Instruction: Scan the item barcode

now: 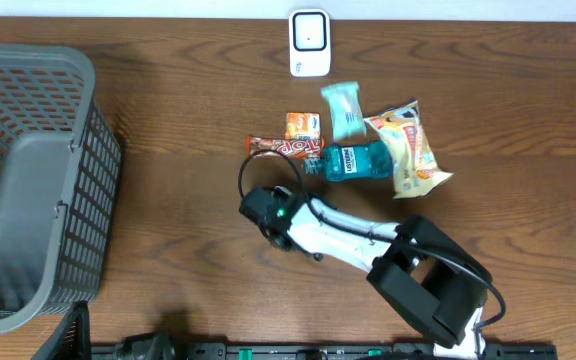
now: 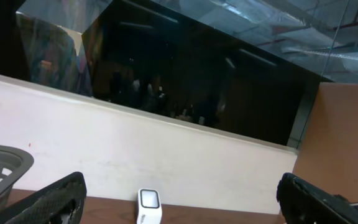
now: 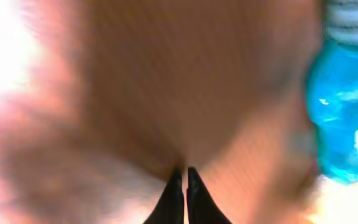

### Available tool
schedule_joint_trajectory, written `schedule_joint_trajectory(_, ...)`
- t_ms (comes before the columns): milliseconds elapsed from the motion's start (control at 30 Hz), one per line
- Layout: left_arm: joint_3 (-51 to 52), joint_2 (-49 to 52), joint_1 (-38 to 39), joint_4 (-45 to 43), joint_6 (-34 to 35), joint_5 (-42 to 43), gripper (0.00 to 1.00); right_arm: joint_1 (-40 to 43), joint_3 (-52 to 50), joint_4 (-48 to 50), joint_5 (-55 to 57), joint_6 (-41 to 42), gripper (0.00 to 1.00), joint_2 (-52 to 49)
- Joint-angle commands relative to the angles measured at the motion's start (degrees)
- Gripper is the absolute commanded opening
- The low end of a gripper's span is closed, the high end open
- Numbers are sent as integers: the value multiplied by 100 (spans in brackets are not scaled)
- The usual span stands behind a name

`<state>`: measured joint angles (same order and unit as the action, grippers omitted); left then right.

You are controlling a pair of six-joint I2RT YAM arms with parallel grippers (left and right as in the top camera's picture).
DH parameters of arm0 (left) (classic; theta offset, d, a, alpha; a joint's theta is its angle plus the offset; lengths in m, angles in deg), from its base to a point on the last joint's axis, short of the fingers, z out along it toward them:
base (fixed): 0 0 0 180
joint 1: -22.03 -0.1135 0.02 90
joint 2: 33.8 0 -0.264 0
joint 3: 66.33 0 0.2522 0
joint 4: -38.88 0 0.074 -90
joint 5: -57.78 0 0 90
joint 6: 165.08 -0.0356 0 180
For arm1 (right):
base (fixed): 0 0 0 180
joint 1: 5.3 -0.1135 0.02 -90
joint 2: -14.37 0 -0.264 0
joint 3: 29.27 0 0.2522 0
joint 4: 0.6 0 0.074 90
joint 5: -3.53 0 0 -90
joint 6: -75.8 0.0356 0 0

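A white barcode scanner (image 1: 309,43) stands at the table's far edge and shows low in the left wrist view as the scanner (image 2: 149,208). Below it lie a brown candy bar (image 1: 286,148), a small orange packet (image 1: 303,125), a pale teal pouch (image 1: 344,110), a blue bottle (image 1: 361,162) and a yellow snack bag (image 1: 410,150). My right gripper (image 1: 263,208) sits just below the candy bar. In the blurred right wrist view the right gripper (image 3: 184,173) is shut with nothing seen between its fingers, and the blue bottle (image 3: 344,118) is at the right. My left gripper (image 2: 182,202) stands wide open and holds nothing.
A large grey mesh basket (image 1: 103,170) fills the left side of the table. A black cable (image 1: 243,180) loops beside the right gripper. The right arm's body (image 1: 428,285) lies across the front right.
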<state>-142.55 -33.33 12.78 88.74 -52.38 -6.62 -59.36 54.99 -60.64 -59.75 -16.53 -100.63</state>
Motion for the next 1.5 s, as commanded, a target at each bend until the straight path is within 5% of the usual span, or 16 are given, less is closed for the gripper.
schedule_joint_trajectory(0,-90,-28,-2,-7,-15,74,98,48,492,-407,-1878,-61,1,-160)
schedule_joint_trajectory(300,-90,-28,-4,-7,-13,74,98,262,894,-839,-1799,-94,6,-136)
schedule_joint_trajectory(467,-90,-28,-4,13,-15,72,98,317,1016,-870,-1799,190,50,42)
schedule_joint_trajectory(533,-90,-28,-4,59,-13,74,98,387,1091,-918,-1775,273,85,280)
schedule_joint_trajectory(600,-90,-28,-4,81,-15,74,98,448,1110,-922,-1517,269,99,546)
schedule_joint_trajectory(767,-90,-28,-4,79,-13,74,98,678,1110,-662,-127,-20,99,870)
schedule_joint_trajectory(1167,-94,-28,-7,79,-13,74,98,1867,1095,68,-535,-914,97,319)
schedule_joint_trajectory(1467,-94,-28,-129,83,-13,74,98,2081,1091,52,-619,-2610,99,173)
